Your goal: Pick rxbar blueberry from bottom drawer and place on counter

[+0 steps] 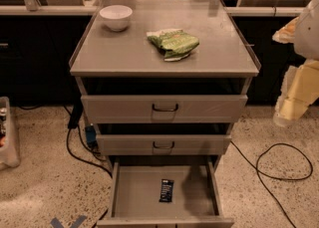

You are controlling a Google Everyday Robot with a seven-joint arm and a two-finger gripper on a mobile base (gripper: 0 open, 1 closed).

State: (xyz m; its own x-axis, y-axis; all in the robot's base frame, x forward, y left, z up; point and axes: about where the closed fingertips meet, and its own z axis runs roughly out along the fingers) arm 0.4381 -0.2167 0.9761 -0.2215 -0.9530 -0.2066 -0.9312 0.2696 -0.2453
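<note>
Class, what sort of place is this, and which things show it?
Likely a lab or office kitchen test area: a grey metal drawer cabinet, loose cables on a speckled floor, dark cupboards behind. The gripper hangs at the right, beside the cabinet.

warm, dim light from above; soft sheen on the counter (124,55), deep shadow under its rim and across the bottom drawer (134,192); the tool (291,105) at the right edge glows pale yellow.

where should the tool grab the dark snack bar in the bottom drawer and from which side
Likely come straight down and pinch the rxbar blueberry across its narrow width: it lies flat mid-floor in the bottom drawer, long axis front to back, clear of the walls. The tool is at right, beside the counter.
</note>
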